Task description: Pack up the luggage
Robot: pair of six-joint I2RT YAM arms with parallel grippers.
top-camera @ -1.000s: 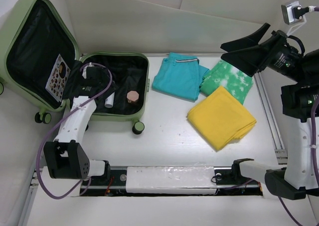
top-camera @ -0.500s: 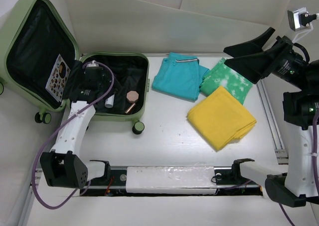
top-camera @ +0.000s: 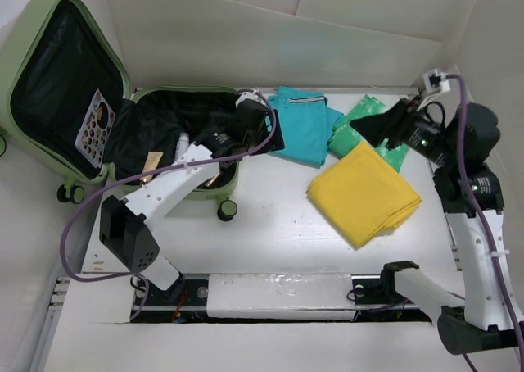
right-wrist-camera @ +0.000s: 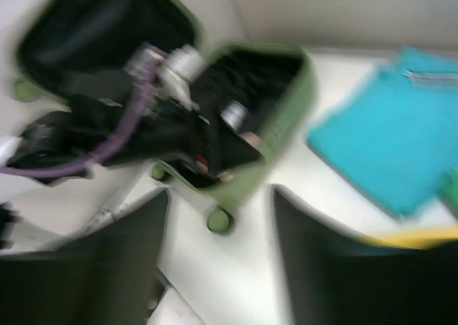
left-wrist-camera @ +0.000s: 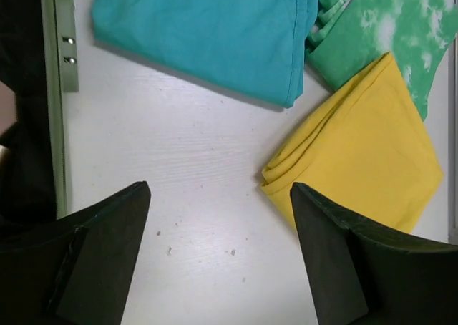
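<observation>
The luggage (top-camera: 176, 193), a pale green hard-shell suitcase, lies open at the left with its lid (top-camera: 24, 28) leaning back. It shows blurred in the right wrist view, the luggage (right-wrist-camera: 290, 117). My left gripper (top-camera: 274, 138) hangs past the suitcase's right rim, by the teal cloth (top-camera: 299, 130). In the left wrist view the left gripper (left-wrist-camera: 220, 189) is open and empty over bare table, near the teal cloth (left-wrist-camera: 207, 31) and yellow cloth (left-wrist-camera: 358, 160). My right gripper (top-camera: 364, 126) hovers over the green tie-dye cloth (top-camera: 385, 138); the right gripper (right-wrist-camera: 220, 192) has its fingers apart, holding nothing.
Small toiletries lie on the black lining, among them a white tube (top-camera: 182, 147). A printed card (top-camera: 98, 122) sits in the lid. The yellow cloth (top-camera: 364, 192) overlaps the tie-dye cloth (left-wrist-camera: 379, 24). A white wall rises behind, and a rail (top-camera: 278, 294) runs along the near edge.
My left arm has swung right, out of the suitcase and over its right rim. My right arm has dropped down and left over the tie-dye cloth, its fingers now closer together.
</observation>
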